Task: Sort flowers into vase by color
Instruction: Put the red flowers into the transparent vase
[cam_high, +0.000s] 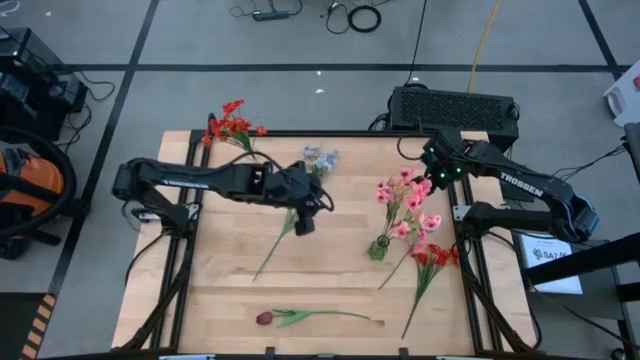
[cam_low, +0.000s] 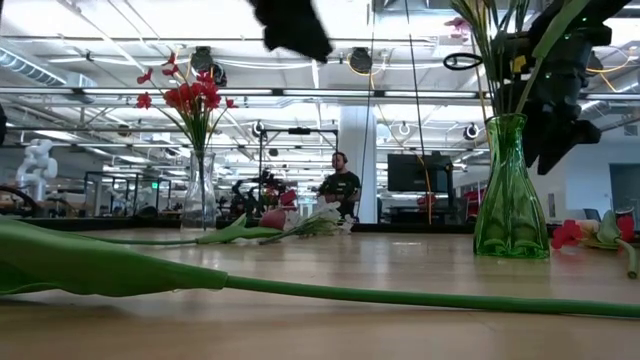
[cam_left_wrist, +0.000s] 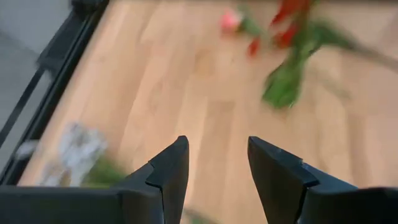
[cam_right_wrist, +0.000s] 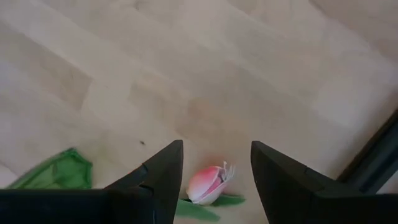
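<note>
My left gripper (cam_high: 303, 218) (cam_left_wrist: 217, 162) is open and hovers above the stem of the pale grey-blue bunch (cam_high: 320, 158) (cam_left_wrist: 74, 152), which lies flat on the table. My right gripper (cam_high: 430, 182) (cam_right_wrist: 216, 165) is open beside the green vase that holds the pink blossoms (cam_high: 405, 200). One pink blossom (cam_right_wrist: 208, 183) shows just beyond its fingers. Red clusters (cam_high: 232, 125) stand in a clear vase (cam_low: 197, 195) at the far left corner. More red flowers (cam_high: 435, 258) lie by the right edge. The dark red tulip (cam_high: 265, 318) lies along the near edge.
The tulip's long stem (cam_low: 400, 297) stretches across the near strip of the table. A black box (cam_high: 455, 108) sits beyond the far edge. Bare wood (cam_high: 330, 275) lies between the grey-blue bunch's stem and the green vase. A person (cam_low: 342, 185) stands far off in the room.
</note>
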